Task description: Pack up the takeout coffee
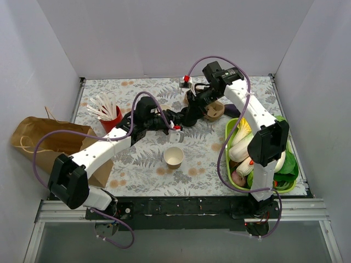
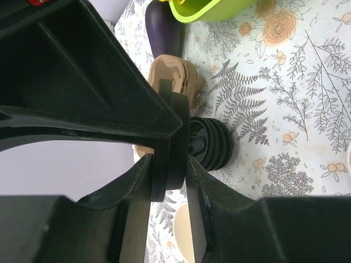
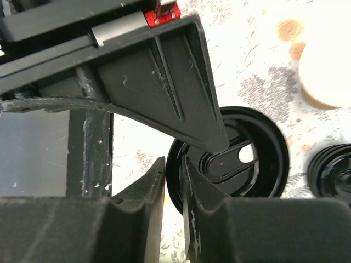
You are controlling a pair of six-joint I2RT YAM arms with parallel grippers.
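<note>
The cream-white paper cup stands open and upright at the table's middle; it also shows at the right edge of the left wrist view. A round black lid hangs in the air above the table. My left gripper is shut on the lid's edge, held edge-on in the left wrist view. My right gripper is shut on the lid's rim, its jaws pinching the left side. The two grippers meet behind the cup.
A stack of black lids lies on the table beside the brown pulp carrier. A red cup of white sticks and a brown paper bag are at the left. A green basket of vegetables is at the right.
</note>
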